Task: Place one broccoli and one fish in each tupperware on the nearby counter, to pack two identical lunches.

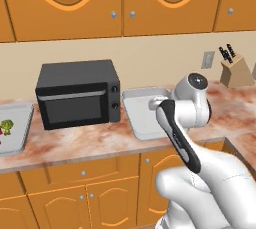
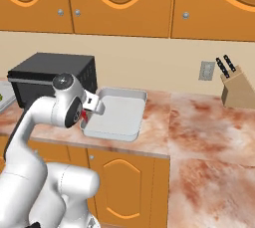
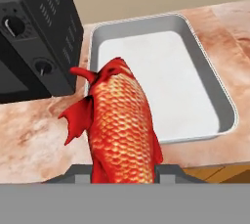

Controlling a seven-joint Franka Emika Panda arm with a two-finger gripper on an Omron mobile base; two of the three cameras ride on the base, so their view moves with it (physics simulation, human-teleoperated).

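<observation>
Two-finger gripper (image 3: 123,173) clenched on a red-orange scaly fish (image 3: 120,125), held above the front edge of the mottled pink-brown stone counter (image 3: 34,135), over the near left corner of a grey rectangular tupperware tray (image 3: 220,91). Black microwave oven (image 1: 77,93) sits just left of that tray. Green broccoli (image 1: 6,126) lies in a second grey tray (image 1: 22,128) at the counter's left end. Wooden knife block (image 2: 237,88) against the back wall, right.
</observation>
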